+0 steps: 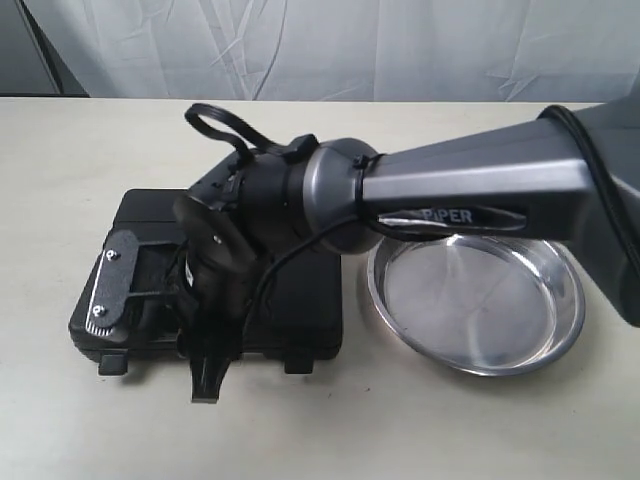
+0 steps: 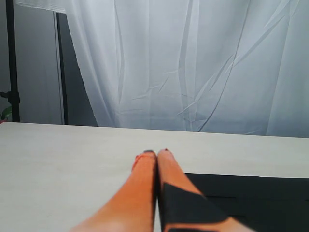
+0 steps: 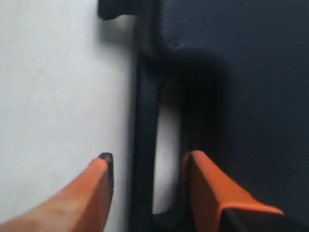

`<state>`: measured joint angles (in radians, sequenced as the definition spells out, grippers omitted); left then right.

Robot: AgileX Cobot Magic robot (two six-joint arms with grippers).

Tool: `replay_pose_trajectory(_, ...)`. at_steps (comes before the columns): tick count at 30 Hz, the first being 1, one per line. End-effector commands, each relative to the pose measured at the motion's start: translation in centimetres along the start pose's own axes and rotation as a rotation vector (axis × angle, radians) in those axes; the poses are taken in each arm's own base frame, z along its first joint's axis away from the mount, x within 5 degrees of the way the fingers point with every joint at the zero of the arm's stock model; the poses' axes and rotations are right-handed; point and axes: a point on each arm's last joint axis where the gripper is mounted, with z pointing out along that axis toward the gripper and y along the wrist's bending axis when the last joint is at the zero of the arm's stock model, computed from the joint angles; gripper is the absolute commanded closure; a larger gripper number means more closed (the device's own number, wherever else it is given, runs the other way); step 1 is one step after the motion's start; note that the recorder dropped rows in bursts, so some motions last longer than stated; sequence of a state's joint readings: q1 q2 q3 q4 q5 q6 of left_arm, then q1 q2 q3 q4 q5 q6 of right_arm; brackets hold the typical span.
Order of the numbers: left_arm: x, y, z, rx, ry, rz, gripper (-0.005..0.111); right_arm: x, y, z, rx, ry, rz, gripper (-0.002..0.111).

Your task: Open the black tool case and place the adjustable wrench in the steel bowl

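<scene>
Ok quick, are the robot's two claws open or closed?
Left gripper: closed, empty.
Right gripper: open, astride the handle of the black tool case.

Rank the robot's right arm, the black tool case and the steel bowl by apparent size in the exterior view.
1. right arm: looks largest, but it is nearer the camera, so its true rank is unsure.
2. black tool case: wider than the bowl, partly hidden behind the arm.
3. steel bowl: smallest.

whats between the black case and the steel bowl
Only bare table shows between the black tool case and steel bowl, in the exterior view.
</scene>
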<state>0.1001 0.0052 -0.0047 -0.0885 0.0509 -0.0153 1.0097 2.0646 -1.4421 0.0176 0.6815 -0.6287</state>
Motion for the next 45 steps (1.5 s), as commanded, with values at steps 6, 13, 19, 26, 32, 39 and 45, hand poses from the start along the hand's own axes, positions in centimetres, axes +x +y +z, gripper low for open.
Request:
replay_pose_trajectory(6, 0.1, 0.0, 0.0, 0.005, -0.002, 0.002, 0.107, 0.6, -1.6, 1.3, -0.028, 0.040, 0.052, 0.061)
replay_pose_trajectory(13, 0.1, 0.0, 0.0, 0.005, -0.002, 0.002, 0.107, 0.9, -1.3, 2.7, -0.047, 0.067, 0.053, 0.063)
replay_pose_trajectory(19, 0.1, 0.0, 0.0, 0.005, -0.002, 0.002, 0.107, 0.9, -1.4, 2.5, -0.044, 0.061, 0.053, 0.108)
replay_pose_trajectory(26, 0.1, 0.0, 0.0, 0.005, -0.002, 0.002, 0.107, 0.1, -1.8, -0.6, -0.004, 0.006, 0.051, 0.108)
replay_pose_trajectory(32, 0.1, 0.0, 0.0, 0.005, -0.002, 0.002, 0.107, -0.7, -2.4, -4.6, 0.062, -0.083, 0.049, 0.108)
replay_pose_trajectory(39, 0.1, 0.0, 0.0, 0.005, -0.002, 0.002, 0.107, -0.7, -2.4, -4.7, 0.066, -0.091, 0.050, 0.108)
replay_pose_trajectory(45, 0.1, 0.0, 0.0, 0.005, -0.002, 0.002, 0.107, -0.3, -1.7, -1.3, -0.023, -0.036, 0.095, 0.108)
